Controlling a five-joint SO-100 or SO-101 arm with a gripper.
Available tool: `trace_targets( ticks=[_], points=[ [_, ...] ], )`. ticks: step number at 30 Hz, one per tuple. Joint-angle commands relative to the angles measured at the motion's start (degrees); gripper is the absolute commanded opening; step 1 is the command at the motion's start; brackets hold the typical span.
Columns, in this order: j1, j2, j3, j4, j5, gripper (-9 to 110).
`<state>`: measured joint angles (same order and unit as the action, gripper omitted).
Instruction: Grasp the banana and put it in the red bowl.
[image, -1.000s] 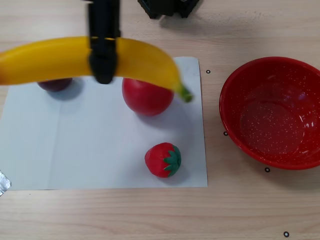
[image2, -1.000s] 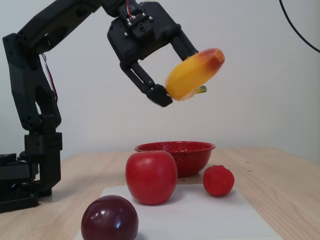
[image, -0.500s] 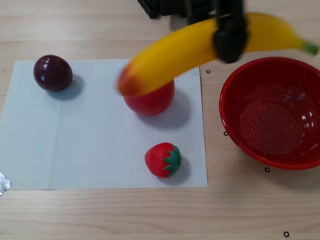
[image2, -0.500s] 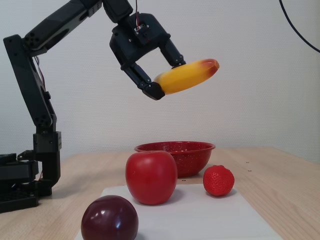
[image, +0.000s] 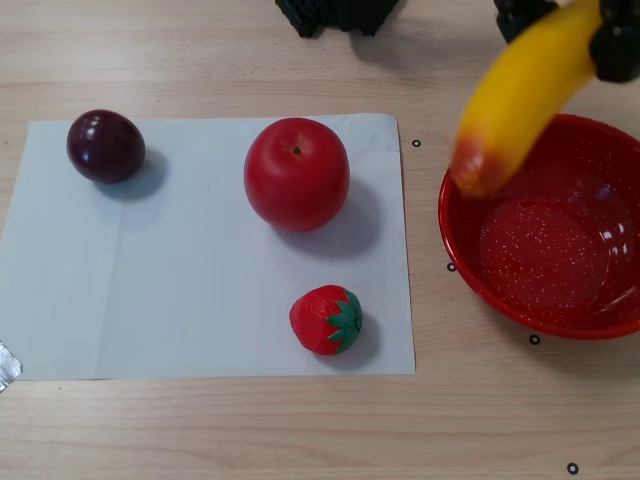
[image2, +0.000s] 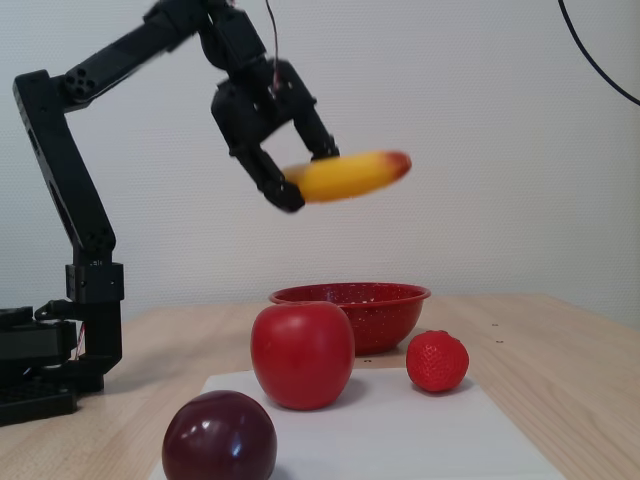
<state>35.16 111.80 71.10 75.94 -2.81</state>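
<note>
**Banana held aloft above the red bowl; three other fruits on the paper sheet**

The hand (image2: 292, 182) is closed around the banana (image2: 345, 175), gripping it near its middle with black fingers on either side of the fruit. In the fixed view the banana is carried high in the air, lying roughly level, its reddish end pointing right, well above the rim of the red bowl (image2: 395, 293). It touches nothing but the hand.

In the other view the banana (image: 520, 95) enters from the upper right corner and slants down to the left; its blurred reddish end overlaps the upper left rim of the red bowl (image: 470, 270). The hand (image: 618, 45) appears only as dark shapes at the top right edge. The bowl's speckled interior holds no object.

Surroundings: a white paper sheet (image: 150, 290) lies flat on the wooden surface (image: 300, 430), left of the bowl. On it stand a red apple (image: 297, 174) near the upper middle, a dark purple plum (image: 105, 146) at the upper left, and a strawberry (image: 327, 320) toward the lower right. All three are apart from one another and from the bowl.

Obstructions: no object lies between the banana and the bowl opening. The apple is the nearest fruit to the bowl, with the paper's edge and bare surface between them.
</note>
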Motion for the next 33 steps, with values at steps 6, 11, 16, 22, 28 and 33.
trace_targets(
  ticks=[6,11,16,22,28,33],
  points=[
    [4.39,1.23,2.72,-10.63,-1.76,14],
    [5.36,-2.11,3.52,-11.69,-1.67,21],
    [4.57,-3.43,3.96,-10.63,-0.62,26],
    [2.81,-3.43,3.34,-8.79,-0.18,24],
    [0.97,-2.2,-1.58,-3.78,-1.14,14],
    [-1.05,-1.58,-7.21,1.32,-2.55,4]
  ],
)
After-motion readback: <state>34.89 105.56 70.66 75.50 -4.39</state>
